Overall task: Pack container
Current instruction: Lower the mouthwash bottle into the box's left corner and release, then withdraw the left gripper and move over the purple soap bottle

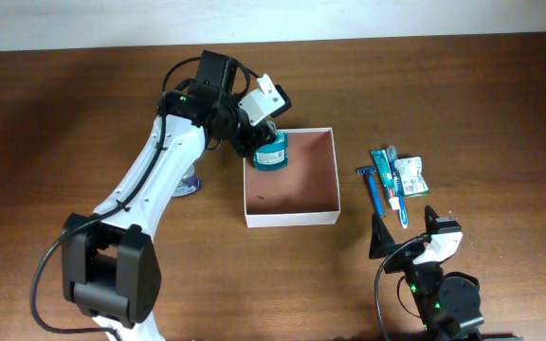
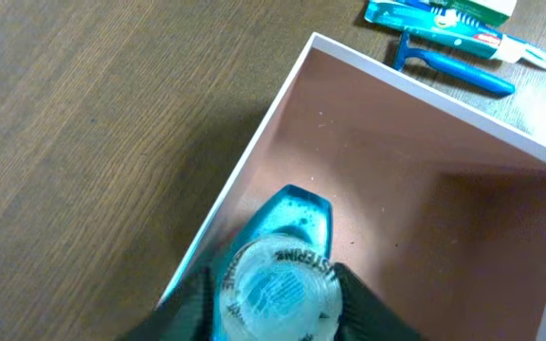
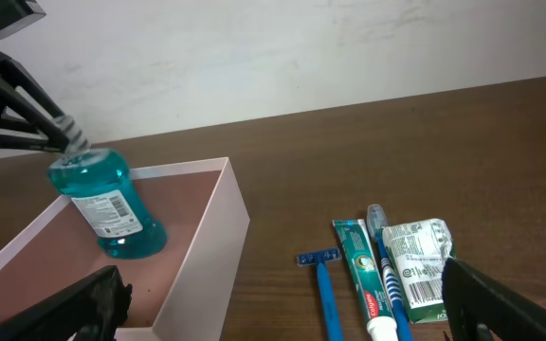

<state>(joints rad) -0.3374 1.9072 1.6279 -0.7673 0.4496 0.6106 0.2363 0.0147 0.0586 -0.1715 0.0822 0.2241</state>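
While the right hand hangs wide open and empty nearest the robot, the container sits beyond it on the desk. Over its far left corner, the left hand is clamped on the cap of a tilted teal bottle.

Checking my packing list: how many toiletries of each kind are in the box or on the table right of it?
mouthwash bottle: 1
razor: 1
toothpaste tube: 1
toothbrush: 1
wrapped packet: 1
Total: 5
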